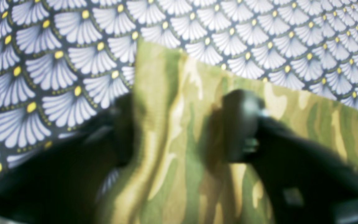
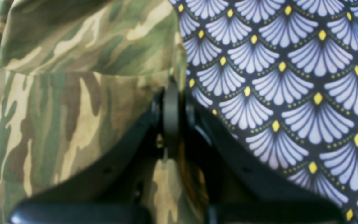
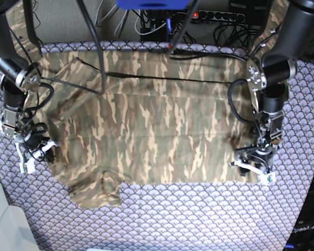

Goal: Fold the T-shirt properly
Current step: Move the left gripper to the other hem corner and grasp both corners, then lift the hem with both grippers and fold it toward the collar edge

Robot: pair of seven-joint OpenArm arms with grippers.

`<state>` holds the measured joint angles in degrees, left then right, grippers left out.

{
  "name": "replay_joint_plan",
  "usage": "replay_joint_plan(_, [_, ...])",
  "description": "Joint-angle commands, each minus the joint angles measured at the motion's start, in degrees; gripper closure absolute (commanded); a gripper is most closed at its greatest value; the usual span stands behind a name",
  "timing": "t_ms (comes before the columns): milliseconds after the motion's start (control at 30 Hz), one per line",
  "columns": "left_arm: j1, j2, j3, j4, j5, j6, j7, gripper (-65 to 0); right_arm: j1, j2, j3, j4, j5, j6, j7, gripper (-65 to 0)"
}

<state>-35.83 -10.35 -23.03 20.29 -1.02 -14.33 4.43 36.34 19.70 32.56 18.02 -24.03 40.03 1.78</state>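
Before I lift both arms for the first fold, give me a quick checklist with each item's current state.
1. Right gripper shut on the T-shirt edge: ok.
2. Left gripper closed on cloth: not ok, jaws straddle the edge with a gap.
3. Left gripper clear of the tablecloth underneath: cannot tell, blurred.
4. Shirt body flat: ok, mostly.
5. Near sleeve flat: not ok, bunched.

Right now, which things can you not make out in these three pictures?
- Left wrist view: left gripper is blurred; whether it grips the shirt is unclear.
- Right wrist view: right gripper is shut on the shirt's edge; the fingertips are blurred.
- Base view: cables cross the shirt's far part; both grippers are too small.
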Motion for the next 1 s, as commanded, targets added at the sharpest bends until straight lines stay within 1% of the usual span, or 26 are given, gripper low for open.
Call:
replay_joint_plan(0, [-1.2,-0.2,0.0,0.5,-0.2,-0.3,0.7,-20.7,1.2,0.7,-0.2,0.5,-0.7,0.0,-0.7,0.0])
replay_joint_plan(100, [-1.2,-0.2,-0.3,0.8,-0.2,-0.1,1.0,-1.3,1.2,0.7,-0.2,0.5,-0.7,0.0,-0.7,0.0])
replay_joint_plan(133, [-1.2,-0.3,-0.3,0.8,-0.2,-0.1,1.3,0.0,1.2,0.7,-0.2,0.5,-0.7,0.0,-0.7,0.0])
replay_joint_plan(233, [-1.3,-1.7,-0.5,1.2,-0.6,-0.1,5.8,0.0,1.2,0.8,-0.2,0.5,-0.7,0.0,-0.7,0.0])
replay_joint_plan(367, [-1.4,-2.6,-0.5,3.1,-0.6,-0.1,9.4,0.0,1.2,0.8,-0.2,0.5,-0.7,0.0,-0.7,0.0])
replay_joint_plan(467, [0.0,-2.5,-0.5,8.5,-0.3,-0.1,13.3,0.0,1.2,0.9,-0.1,0.6,-0.7,0.0,-0.7,0.0])
replay_joint_plan(633, [4.5,-2.2,-0.3,21.8,-0.3,-0.2,20.1,0.0,1.2,2.1,0.3,0.6,-0.5,0.0,-0.7,0.0])
replay_joint_plan(700, [5.5,-2.1,-0.1,25.4,-0.3,-0.2,22.3,0.0,1.2,2.8,0.4,1.2,-0.4,0.0,-0.8,0.0])
replay_joint_plan(767, [6.7,-2.0,-0.1,28.1,-0.5,-0.2,24.3,0.0,0.5,2.6,0.7,3.3,-0.3,0.0,-1.1,0.0])
replay_joint_plan(867, [7.6,-1.9,-0.1,30.7,-0.5,-0.3,26.3,0.0,-3.0,2.2,4.6,10.2,-0.3,0.0,-3.1,0.0])
replay_joint_plan(967, [8.5,-1.7,-0.1,31.6,-0.6,-0.3,27.4,0.0,-6.5,-0.8,6.8,20.6,-0.3,0.0,-6.4,0.0])
